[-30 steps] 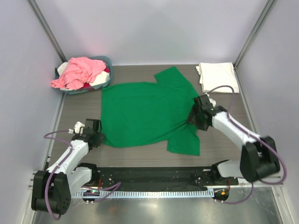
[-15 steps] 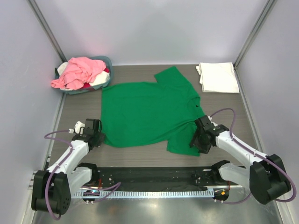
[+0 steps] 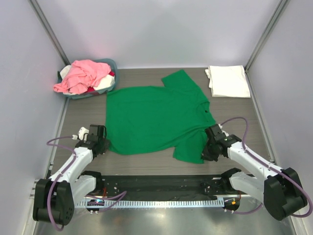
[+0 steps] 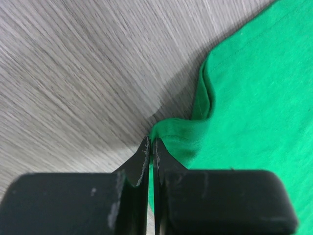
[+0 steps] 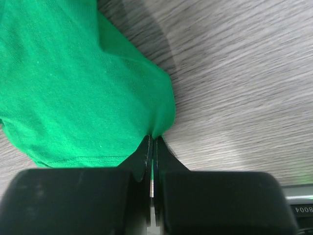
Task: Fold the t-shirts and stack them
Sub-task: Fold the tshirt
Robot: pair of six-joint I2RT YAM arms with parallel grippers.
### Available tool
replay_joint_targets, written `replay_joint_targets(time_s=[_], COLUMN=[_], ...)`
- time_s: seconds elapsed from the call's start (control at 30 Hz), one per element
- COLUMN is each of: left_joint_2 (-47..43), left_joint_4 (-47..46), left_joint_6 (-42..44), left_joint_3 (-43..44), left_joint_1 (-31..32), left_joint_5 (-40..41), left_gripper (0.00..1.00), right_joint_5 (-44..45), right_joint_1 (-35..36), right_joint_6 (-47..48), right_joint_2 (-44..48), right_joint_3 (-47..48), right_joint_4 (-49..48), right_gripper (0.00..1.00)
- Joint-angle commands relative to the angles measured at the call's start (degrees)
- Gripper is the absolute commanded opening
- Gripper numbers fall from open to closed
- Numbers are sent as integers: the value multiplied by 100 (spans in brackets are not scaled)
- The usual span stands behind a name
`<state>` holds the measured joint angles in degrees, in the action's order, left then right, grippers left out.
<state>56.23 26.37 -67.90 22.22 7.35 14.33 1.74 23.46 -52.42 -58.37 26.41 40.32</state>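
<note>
A bright green t-shirt [image 3: 151, 120] lies spread flat on the wooden table, one sleeve toward the back and one toward the front right. My left gripper [image 3: 101, 142] is shut on its near left hem corner [image 4: 178, 129]. My right gripper [image 3: 205, 151] is shut on the edge of the near sleeve [image 5: 161, 125], the cloth pinched between the jaws. A folded white t-shirt [image 3: 227, 81] rests at the back right. Crumpled pink, white and red t-shirts [image 3: 83, 76] are heaped at the back left.
The heap sits in a round blue-grey basket [image 3: 111, 63] in the back left corner. Pale walls and metal posts close the table in on three sides. A black rail [image 3: 156, 183] runs along the near edge between the arm bases.
My right gripper came down from the collar side to the near sleeve's edge and closed on it. The sleeve's corner has drawn in slightly. The left arm kept still.
</note>
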Motion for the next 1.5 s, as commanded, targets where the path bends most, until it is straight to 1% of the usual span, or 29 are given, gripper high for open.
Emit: replay_joint_targets(time_s=[0.0, 0.13, 0.17, 0.27, 0.37, 0.53, 0.63, 0.77, 0.83, 0.9, 0.93, 0.97, 1.03, 1.07, 1.13, 1.17, 1.2, 1.3, 1.47], left_joint_2=[-94, -910, -1260, -1815, -2115, -2309, -2528, -2678, -2539, -2319, -2057, -1941, -1730, -1555, -1370, -1143, -1010, -466, 125], left_joint_4=[447, 1316, 1710, 2424, 2873, 3654, 3988, 4122, 3973, 3824, 3719, 3700, 3595, 3568, 3446, 3410, 3305, 3200, 2866], left_joint_6=[268, 330, 321, 260, 67, -180, -189, -75, 31, 206, 259, 364, 479, 558, 663, 733, 908, 1094, 1323], left_joint_3=[107, 484, 677, 1072, 1354, 1785, 2014, 2120, 2068, 2067, 2120, 2172, 2260, 2382, 2515, 2655, 2734, 2989, 3078], left_joint_1=[3, 20, 20, 12, 12, 12, 11, 3, 3, 12, 3, 11, 12, 12, -6, -23, -32, -59, -164], left_joint_5=[-88, 0, 0, 0, -193, -501, -519, -466, -492, -624, -642, -650, -563, -484, -282, -238, -220, -150, -114], left_gripper=[0, 0, 0, 0, 0, 0, 0, 0, 0, 0, 0, 0, 0, 0, 0, 0, 0, 0, 0], right_joint_5=[2, 203, 230, 292, 214, 116, 99, 72, -24, 63, 142, 177, 283, 344, 467, 590, 643, 775, 802], right_joint_1=[36, 36, 44, 44, 44, 44, 44, 44, 44, 44, 44, 44, 44, 44, 44, 44, 36, 36, -87], right_joint_6=[74, 188, 206, 180, 66, -66, -101, -84, 56, 188, 345, 425, 583, 723, 891, 1048, 1111, 1321, 1551], right_joint_2=[176, 554, 720, 985, 1415, 2047, 2285, 2286, 2173, 1831, 1690, 1358, 1040, 690, 311, 152, -163, -691, -1395], right_joint_3=[153, 829, 1091, 1523, 1700, 1911, 2122, 2446, 2535, 2754, 2851, 3043, 3237, 3439, 3668, 3861, 3941, 4187, 4477], right_joint_4=[204, 871, 1143, 1662, 2006, 2507, 2876, 2930, 2624, 2473, 2342, 2271, 2016, 1946, 1779, 1717, 1656, 1401, 1014], right_gripper=[1, 1, 1, 1, 1, 1, 1, 1, 1, 1, 1, 1, 1, 1, 1, 1, 1, 1, 1])
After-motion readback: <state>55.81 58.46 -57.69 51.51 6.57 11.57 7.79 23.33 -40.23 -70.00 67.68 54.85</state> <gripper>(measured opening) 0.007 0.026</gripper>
